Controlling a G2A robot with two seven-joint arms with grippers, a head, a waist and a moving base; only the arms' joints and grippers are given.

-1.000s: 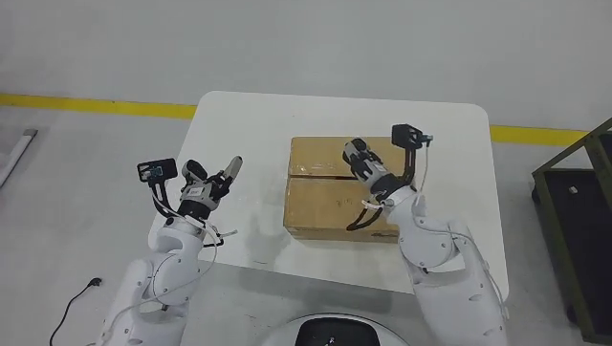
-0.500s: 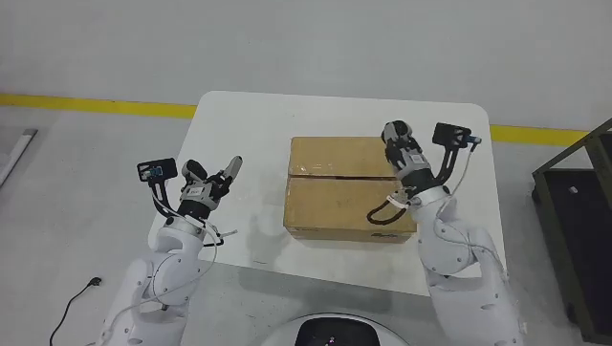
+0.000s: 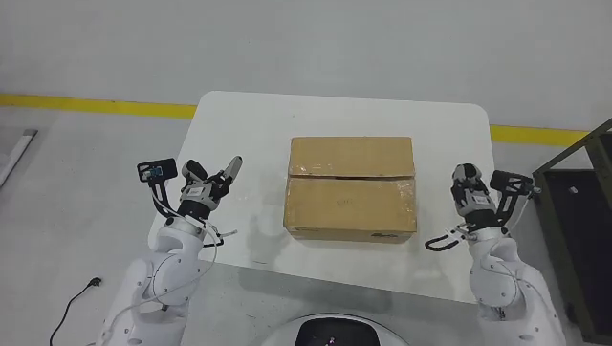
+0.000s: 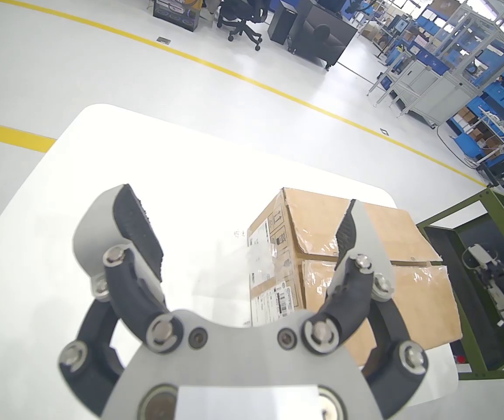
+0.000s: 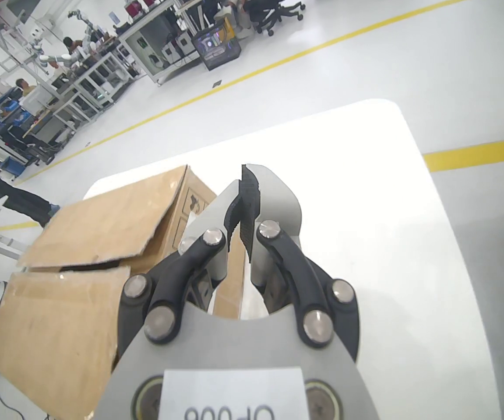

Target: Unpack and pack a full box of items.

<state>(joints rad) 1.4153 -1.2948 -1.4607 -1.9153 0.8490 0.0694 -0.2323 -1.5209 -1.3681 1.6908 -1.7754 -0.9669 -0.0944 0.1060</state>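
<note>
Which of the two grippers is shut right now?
The right grey-and-black metal gripper, beside the brown cardboard box: its jaws are pressed together. The left gripper has its jaws spread wide.

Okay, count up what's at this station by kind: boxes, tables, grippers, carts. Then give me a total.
Cardboard box: 1
White table: 1
Grippers: 2 (left gripper open, right gripper shut)
Green cart beside the table: 1
Total: 5
</note>
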